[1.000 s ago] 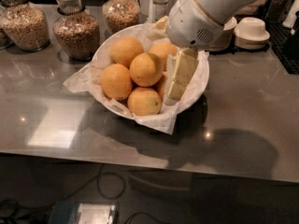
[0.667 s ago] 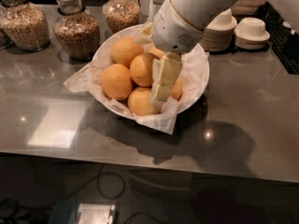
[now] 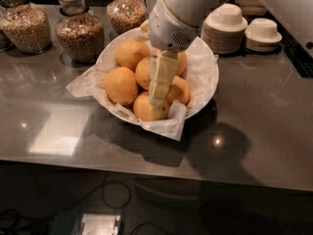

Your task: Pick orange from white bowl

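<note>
The wide white bowl (image 3: 209, 80), lined with crumpled white paper, stands in the middle of the grey counter. It holds several oranges. One orange is at the left (image 3: 121, 85), one at the back (image 3: 131, 53) and one at the front (image 3: 146, 110). My gripper (image 3: 157, 97) hangs down from the white arm (image 3: 178, 13) into the middle of the bowl. Its cream tip reaches the top of the front orange, between the left and right oranges. The arm hides the back right oranges.
Three glass jars of grain (image 3: 78, 31) stand behind the bowl at the left. Stacks of small white bowls and plates (image 3: 227, 26) stand at the back right. The counter's front edge (image 3: 146, 168) runs below the bowl.
The arm has moved left across the bowl. The gripper went from the bowl's right side to its middle, down among the oranges.
</note>
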`<action>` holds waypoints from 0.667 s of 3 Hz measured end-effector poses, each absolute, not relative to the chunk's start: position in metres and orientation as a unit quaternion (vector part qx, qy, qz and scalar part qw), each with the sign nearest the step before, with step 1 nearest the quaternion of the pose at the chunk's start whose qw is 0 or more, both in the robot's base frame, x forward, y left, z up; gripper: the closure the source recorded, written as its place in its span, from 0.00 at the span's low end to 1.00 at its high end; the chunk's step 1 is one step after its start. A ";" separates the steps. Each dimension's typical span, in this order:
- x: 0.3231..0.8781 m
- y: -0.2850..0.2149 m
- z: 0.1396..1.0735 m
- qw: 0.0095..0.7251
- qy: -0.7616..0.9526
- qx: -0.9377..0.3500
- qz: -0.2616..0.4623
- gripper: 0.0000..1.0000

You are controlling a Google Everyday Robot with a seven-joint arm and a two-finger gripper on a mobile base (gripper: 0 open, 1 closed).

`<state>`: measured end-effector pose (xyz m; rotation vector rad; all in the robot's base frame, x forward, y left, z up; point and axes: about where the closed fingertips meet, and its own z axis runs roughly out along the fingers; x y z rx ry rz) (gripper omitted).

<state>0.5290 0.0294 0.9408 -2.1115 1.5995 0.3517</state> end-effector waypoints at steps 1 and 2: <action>0.532 0.023 0.931 0.238 0.579 -0.767 0.136 0.00; 0.534 0.020 0.916 0.238 0.578 -0.766 0.150 0.00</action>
